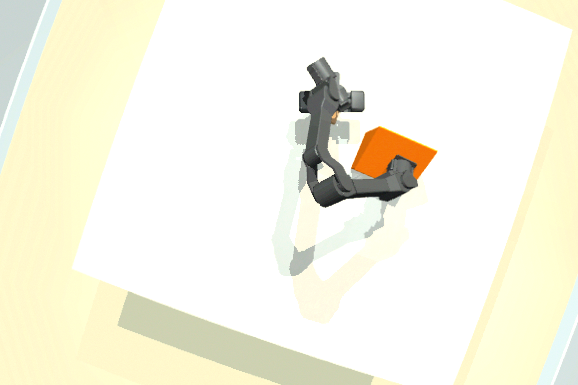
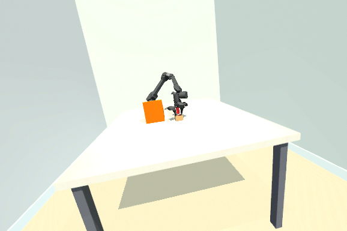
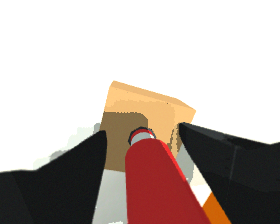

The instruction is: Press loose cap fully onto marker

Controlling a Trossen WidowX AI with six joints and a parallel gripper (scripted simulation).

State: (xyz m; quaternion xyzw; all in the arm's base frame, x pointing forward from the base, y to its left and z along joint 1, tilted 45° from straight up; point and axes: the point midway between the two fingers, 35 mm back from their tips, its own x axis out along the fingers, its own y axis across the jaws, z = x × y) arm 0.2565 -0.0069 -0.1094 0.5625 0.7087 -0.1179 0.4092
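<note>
One block [image 2: 179,117] [image 3: 161,107] of tan wood serves as the landmark here, and out of its hole rises the marker, with the red cap [image 2: 178,110] [image 3: 153,175] above it. A short pale stretch and a dark ring show between the red and the block in the wrist view, so the cap seems to be on the marker, though whether it is pressed fully home I cannot tell. The block is there to keep the marker upright, so that a push from above need not be matched by a second hand.

The claw [image 2: 178,114] [image 3: 143,131] is spread, one finger on each side of the cap above the block, with space visible between red and black on both sides. It pinches nothing. That looks like a release, and the fingers probably stand low around the cap because they had to grip it there.

Beside the block, nearer the arm's base, stands a big orange box [image 1: 400,148] [image 2: 153,111]. The arm [image 1: 320,123] [image 2: 160,86] bends over from behind it, its elbow high above the table [image 1: 215,201] [image 2: 186,147]. Rising straight up from the block should be the safest way out; a sideways swing could knock the cap, and one toward the box could strike it.
</note>
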